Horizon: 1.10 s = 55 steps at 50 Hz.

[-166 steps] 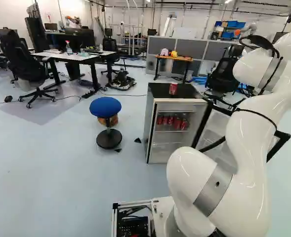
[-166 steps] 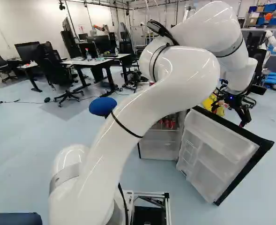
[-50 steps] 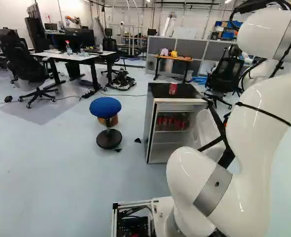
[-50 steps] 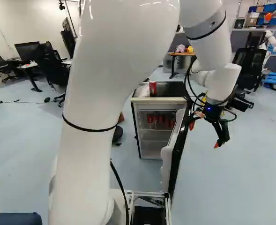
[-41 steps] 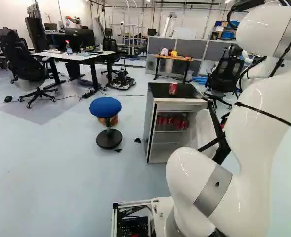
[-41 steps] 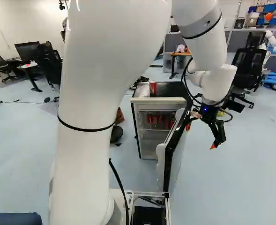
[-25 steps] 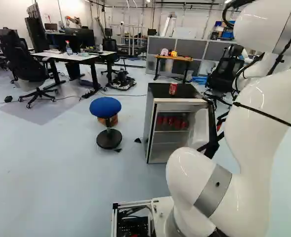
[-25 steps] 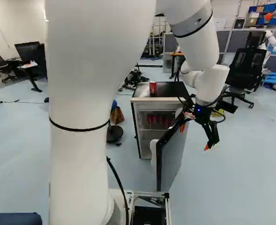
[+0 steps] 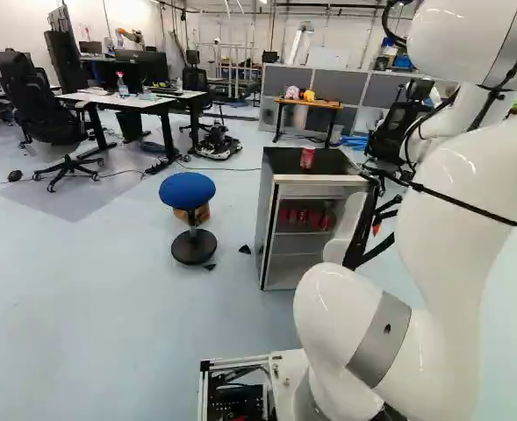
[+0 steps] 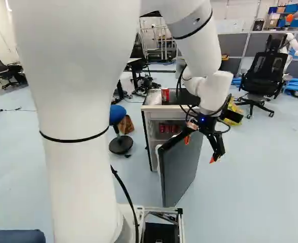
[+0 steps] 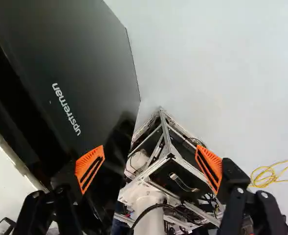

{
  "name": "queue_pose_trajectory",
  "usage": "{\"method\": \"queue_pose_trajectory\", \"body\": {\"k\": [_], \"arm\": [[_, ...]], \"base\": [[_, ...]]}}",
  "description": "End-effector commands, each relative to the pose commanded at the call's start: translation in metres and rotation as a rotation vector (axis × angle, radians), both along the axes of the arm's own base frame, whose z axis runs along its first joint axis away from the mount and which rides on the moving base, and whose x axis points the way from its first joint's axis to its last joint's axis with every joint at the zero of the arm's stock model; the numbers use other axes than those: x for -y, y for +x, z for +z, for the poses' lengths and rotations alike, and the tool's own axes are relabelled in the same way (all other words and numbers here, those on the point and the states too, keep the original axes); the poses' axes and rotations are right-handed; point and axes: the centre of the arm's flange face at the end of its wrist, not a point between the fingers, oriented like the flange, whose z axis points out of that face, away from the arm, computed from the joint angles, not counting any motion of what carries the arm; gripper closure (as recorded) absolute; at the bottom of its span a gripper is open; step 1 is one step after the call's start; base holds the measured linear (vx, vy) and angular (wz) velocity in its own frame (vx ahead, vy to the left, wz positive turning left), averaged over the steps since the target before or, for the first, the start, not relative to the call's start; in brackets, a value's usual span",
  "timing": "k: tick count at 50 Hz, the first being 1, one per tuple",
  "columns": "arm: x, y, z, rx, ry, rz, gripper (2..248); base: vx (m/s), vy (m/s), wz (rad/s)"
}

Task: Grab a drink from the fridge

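My gripper is spread wide near the fridge door, and on its dark side I see white letters

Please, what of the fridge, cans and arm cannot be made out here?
Lower inside of the fridge: right base view, mostly hidden by its open door.
Exact count of cans inside: left base view, too small.
Upper part of the arm: right base view, cut off by top edge.

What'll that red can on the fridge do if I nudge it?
The can stands upright and narrow, so a high push could tip it. Being round, it would probably then roll. The fridge top looks smooth, so it might slide.
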Motion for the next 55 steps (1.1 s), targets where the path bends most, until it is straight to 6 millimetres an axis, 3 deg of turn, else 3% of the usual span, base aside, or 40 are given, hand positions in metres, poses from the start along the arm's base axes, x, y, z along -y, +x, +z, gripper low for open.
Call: {"method": "queue_pose_trajectory", "body": {"k": [55], "arm": [[-0.103, 0.002, -0.005, 0.059, -0.058, 0.168, 3]], "base": [[0.000, 0.000, 0.000]]}}
